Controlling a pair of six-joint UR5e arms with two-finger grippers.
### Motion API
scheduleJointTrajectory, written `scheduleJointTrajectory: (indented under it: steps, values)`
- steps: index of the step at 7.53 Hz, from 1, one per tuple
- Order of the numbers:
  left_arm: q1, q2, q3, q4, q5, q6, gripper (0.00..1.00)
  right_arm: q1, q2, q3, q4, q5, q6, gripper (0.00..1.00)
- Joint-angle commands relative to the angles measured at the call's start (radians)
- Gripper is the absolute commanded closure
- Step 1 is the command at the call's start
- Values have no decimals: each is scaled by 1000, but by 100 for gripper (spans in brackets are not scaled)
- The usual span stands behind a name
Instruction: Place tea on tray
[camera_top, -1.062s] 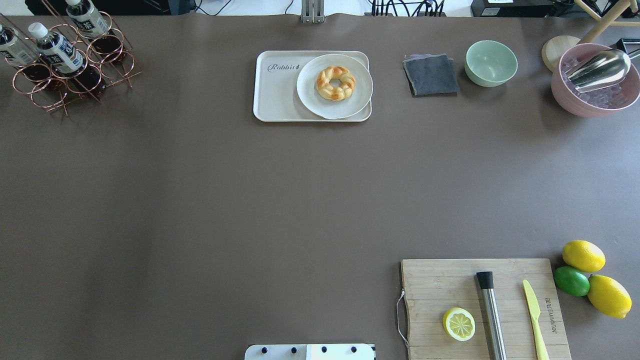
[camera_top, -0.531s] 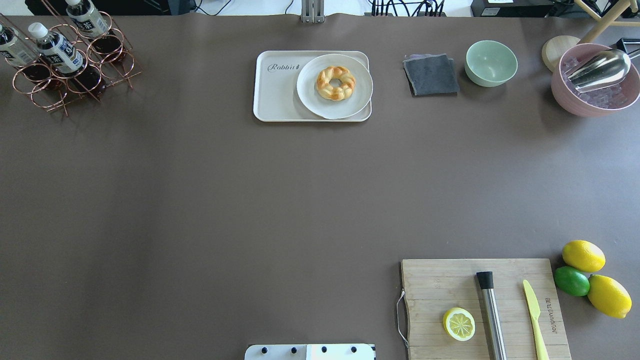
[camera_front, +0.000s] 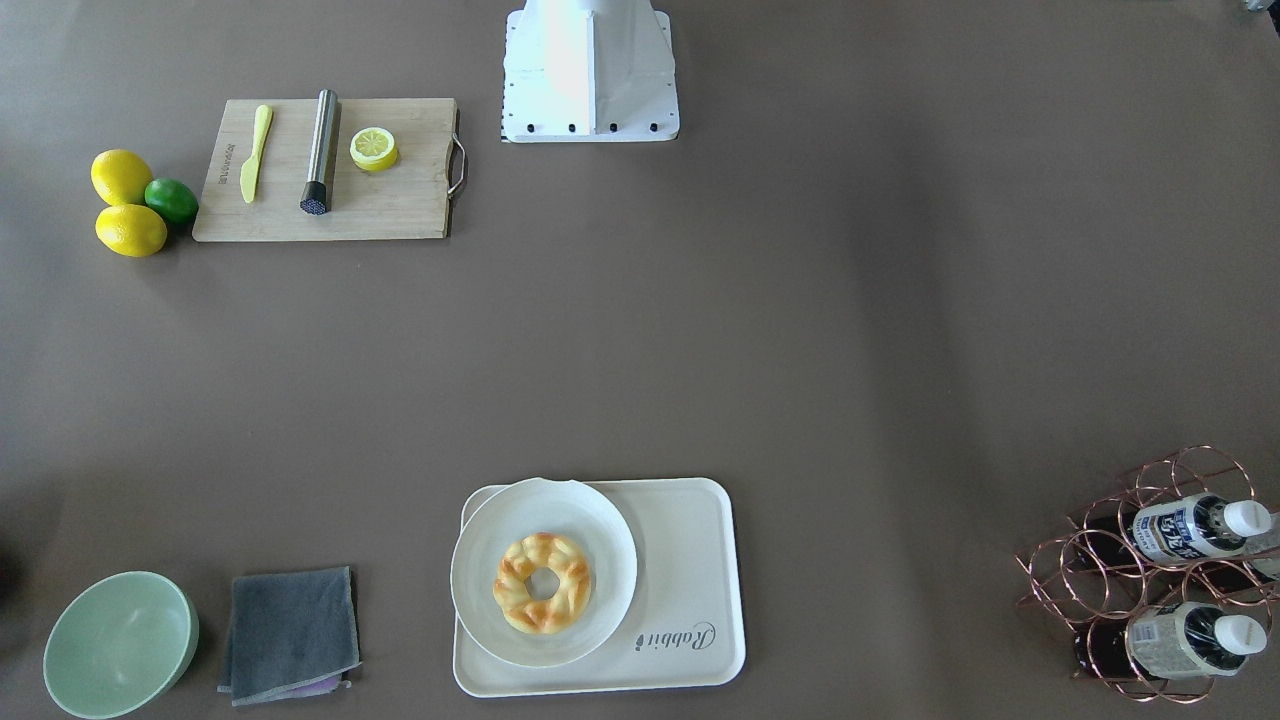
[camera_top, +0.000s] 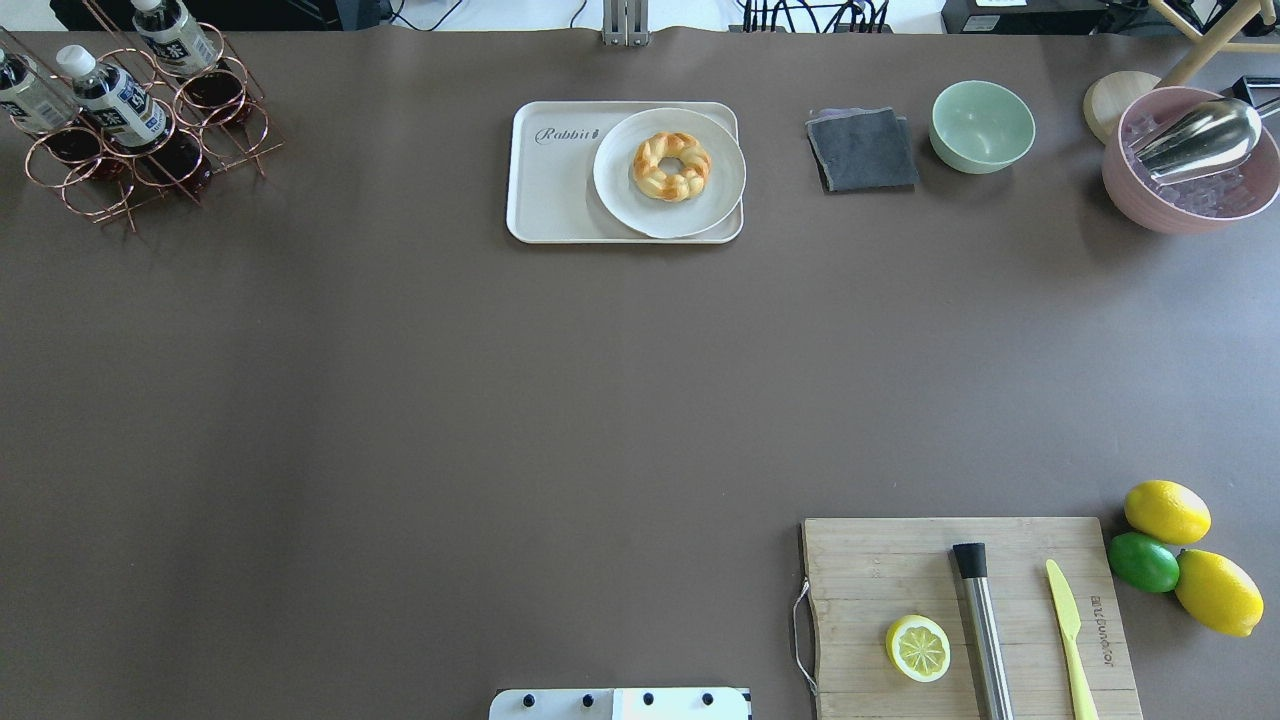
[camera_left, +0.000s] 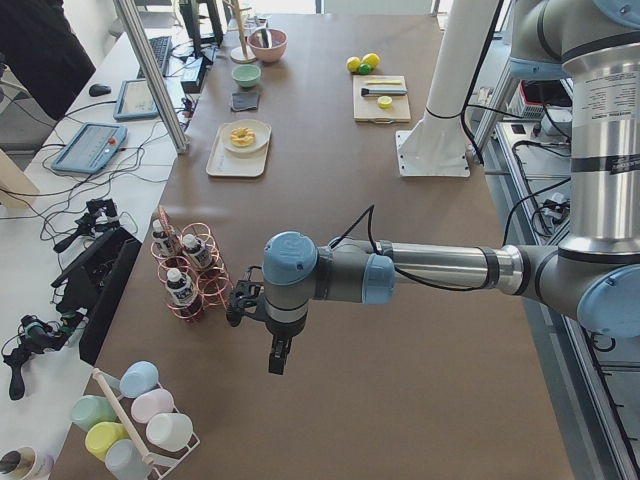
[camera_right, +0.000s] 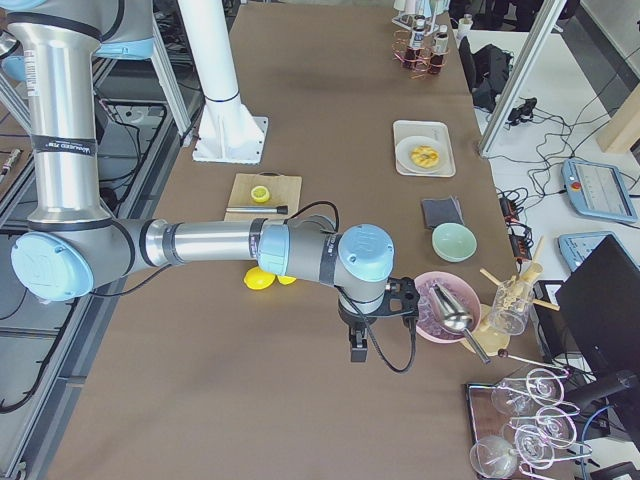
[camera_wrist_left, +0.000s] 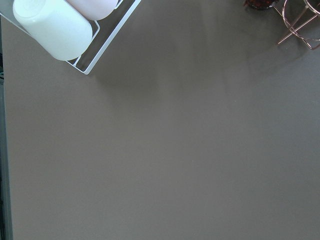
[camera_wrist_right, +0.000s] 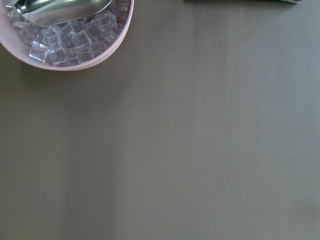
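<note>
Three tea bottles (camera_top: 115, 100) with white caps lie tilted in a copper wire rack (camera_top: 150, 160) at the far left corner; two show in the front view (camera_front: 1190, 525). The cream tray (camera_top: 555, 190) sits at the far middle and carries a round white plate (camera_top: 668, 172) with a braided donut. My left gripper (camera_left: 277, 366) hangs over bare table just beside the rack (camera_left: 190, 280), nearer the table's end. My right gripper (camera_right: 357, 354) hangs next to the pink ice bowl (camera_right: 445, 305). I cannot tell whether either is open or shut.
A grey cloth (camera_top: 862, 150), a green bowl (camera_top: 982, 125) and the pink ice bowl with a metal scoop (camera_top: 1190, 160) line the far right. A wooden cutting board (camera_top: 880, 580) with a lemon half, muddler and knife is near right, with lemons and a lime (camera_top: 1143, 561) beside it. Pastel cups sit in a rack (camera_left: 140, 420).
</note>
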Motion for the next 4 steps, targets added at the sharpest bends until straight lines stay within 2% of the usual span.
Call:
scheduleJointTrajectory:
  steps: [1,4]
  values:
    - [-1,-1,-1,-6,-11,0,2,1,-1,-1,0,-2,1,0]
    - [-1,-5,0,-70,-12,-2,2,1,-3,6,0,-7,1,0]
